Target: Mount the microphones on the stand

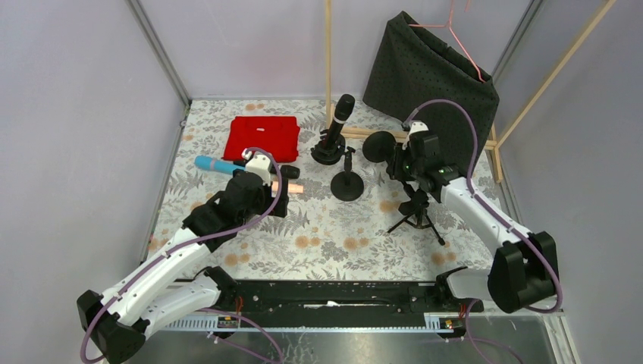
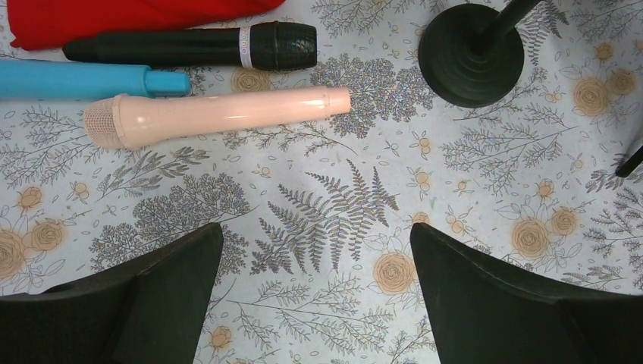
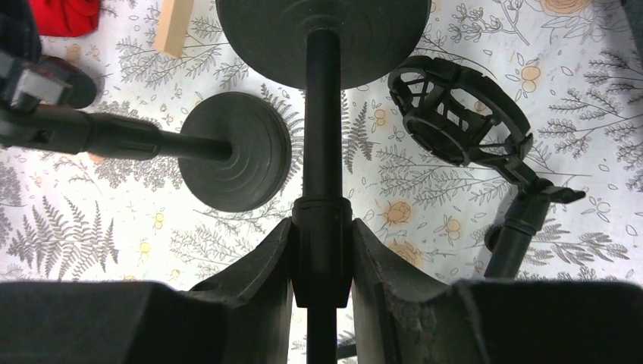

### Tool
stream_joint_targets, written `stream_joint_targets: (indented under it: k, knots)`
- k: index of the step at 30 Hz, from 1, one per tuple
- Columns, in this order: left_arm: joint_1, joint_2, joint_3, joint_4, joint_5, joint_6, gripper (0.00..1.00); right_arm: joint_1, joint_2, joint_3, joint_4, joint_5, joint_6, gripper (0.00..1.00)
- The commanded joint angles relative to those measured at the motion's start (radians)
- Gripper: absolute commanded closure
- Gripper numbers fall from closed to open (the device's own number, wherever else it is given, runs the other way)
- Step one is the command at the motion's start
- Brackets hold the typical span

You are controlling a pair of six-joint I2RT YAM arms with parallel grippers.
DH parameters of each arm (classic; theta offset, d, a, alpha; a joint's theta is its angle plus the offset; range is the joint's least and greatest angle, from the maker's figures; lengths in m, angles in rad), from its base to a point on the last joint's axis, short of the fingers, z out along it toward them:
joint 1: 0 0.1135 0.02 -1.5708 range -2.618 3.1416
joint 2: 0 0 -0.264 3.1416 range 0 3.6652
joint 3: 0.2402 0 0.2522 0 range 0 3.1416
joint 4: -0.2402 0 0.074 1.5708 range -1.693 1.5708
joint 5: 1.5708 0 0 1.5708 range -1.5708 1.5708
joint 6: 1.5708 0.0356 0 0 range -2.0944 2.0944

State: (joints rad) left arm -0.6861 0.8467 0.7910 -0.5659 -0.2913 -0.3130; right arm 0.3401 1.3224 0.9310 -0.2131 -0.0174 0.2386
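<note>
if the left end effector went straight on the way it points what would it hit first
Probably the bare floral tablecloth, just short of the peach-pink microphone; depth is hard to judge.

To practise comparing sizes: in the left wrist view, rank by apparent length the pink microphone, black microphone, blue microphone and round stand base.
1. pink microphone and black microphone: nearly alike, unranked.
2. blue microphone: cut off by the frame, true length unsure.
3. round stand base: shortest.
</note>
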Motion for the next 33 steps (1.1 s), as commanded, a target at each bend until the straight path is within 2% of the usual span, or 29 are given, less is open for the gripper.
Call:
stream_joint_targets:
  k: [1,13,17,22,25,29,33]
  knots:
    - [0.005,0.004,0.000,0.047,0.005,0.011,0.01,0.005,-0.112,0.023,-0.020,-0.002,-0.010,1.00]
    - [0.005,-0.025,0.004,0.046,-0.042,0.020,0.01,0.005,-0.271,0.006,-0.331,-0.075,0.016,1.00]
    - [0.005,-0.126,-0.027,0.096,-0.074,0.030,0.01,0.011,-0.305,-0.020,-0.365,-0.158,0.033,1.00]
    - [-0.001,-0.310,-0.136,0.277,0.017,0.035,0.01,0.033,-0.364,-0.079,-0.358,-0.213,0.059,1.00]
    - [-0.016,-0.344,-0.159,0.309,0.076,0.030,0.01,0.074,-0.397,-0.111,-0.346,-0.220,0.074,1.00]
    - [-0.095,-0.287,-0.137,0.297,0.102,-0.002,0.01,0.168,-0.415,-0.152,-0.318,-0.184,0.106,1.00]
    - [-0.275,-0.223,-0.130,0.299,-0.003,-0.061,0.01,0.299,-0.392,-0.163,-0.293,-0.118,0.153,1.00]
